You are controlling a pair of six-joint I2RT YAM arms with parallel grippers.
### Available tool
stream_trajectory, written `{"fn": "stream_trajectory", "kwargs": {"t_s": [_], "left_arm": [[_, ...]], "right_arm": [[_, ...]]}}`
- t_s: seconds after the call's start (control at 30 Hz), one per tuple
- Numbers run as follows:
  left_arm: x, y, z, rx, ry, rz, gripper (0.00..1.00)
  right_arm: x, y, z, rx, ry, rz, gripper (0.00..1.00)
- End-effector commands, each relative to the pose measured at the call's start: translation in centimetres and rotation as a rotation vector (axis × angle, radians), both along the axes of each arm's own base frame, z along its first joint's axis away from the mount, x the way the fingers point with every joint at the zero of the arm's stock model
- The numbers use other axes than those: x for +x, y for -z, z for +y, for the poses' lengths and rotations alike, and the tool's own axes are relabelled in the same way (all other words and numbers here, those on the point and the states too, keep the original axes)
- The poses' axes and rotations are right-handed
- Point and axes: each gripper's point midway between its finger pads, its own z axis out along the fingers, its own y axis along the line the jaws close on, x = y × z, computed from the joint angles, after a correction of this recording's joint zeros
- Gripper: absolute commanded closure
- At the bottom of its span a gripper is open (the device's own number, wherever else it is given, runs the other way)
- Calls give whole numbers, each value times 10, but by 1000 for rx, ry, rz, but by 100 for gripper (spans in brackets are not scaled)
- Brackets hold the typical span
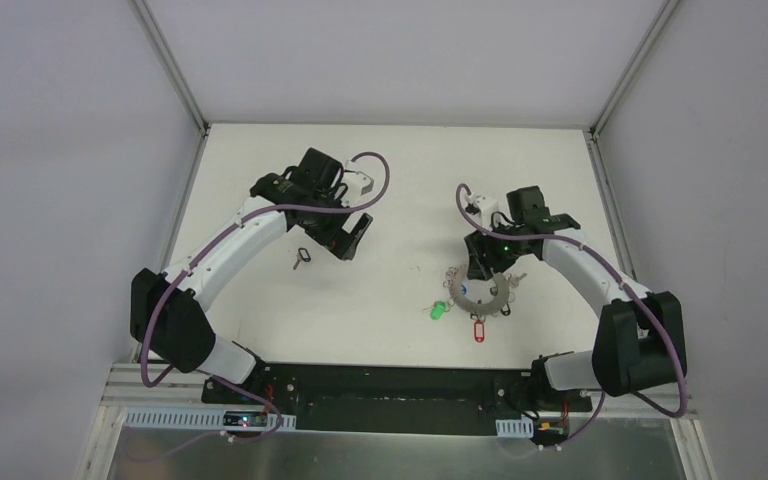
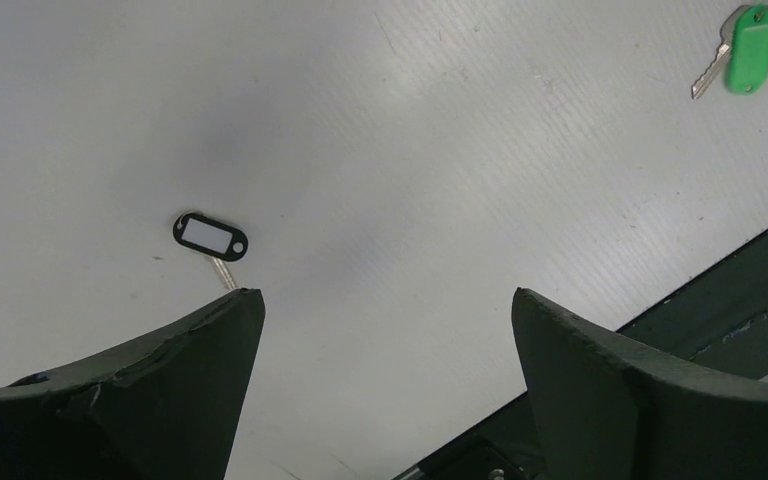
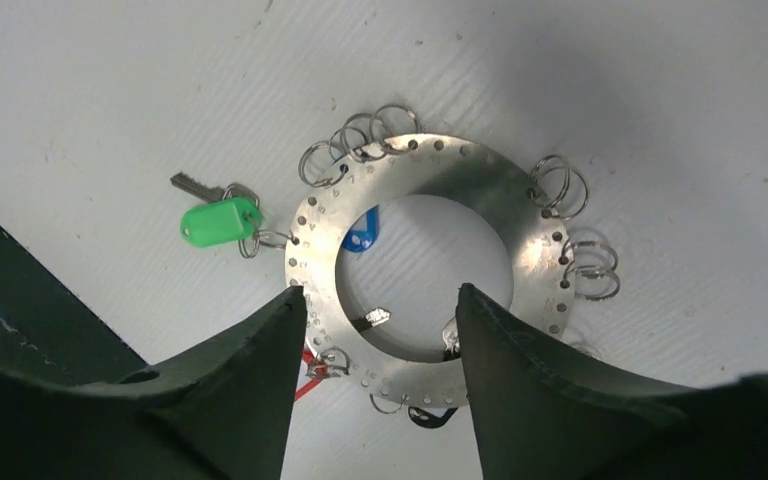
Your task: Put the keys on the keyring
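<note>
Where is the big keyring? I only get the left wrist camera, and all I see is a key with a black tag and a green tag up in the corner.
Observer: The keyring is a flat silver ring with holes along it. It lies right under the right gripper.
Operator: Is my green tag stuck on it?
Observer: It looks like it. In the right wrist view the green tag hangs from a small loop at the keyring's rim.
Operator: Are there more colours over there?
Observer: Yes, a red tag lies at the side of the keyring nearest the arm bases.
</note>
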Motion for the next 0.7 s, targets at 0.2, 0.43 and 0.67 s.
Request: {"fn": "stream_trajectory", "kwargs": {"t_s": [0.2, 0.43, 0.67], "left_arm": [[16, -15, 25, -33, -128, -61, 3], [19, -20, 38, -78, -181, -68, 3], [17, -21, 36, -99, -173, -52, 4]], "right_arm": [[45, 20, 43, -53, -74, -102, 53], [62, 33, 51, -95, -96, -116, 60], [68, 38, 51, -121, -114, -118, 61]]}}
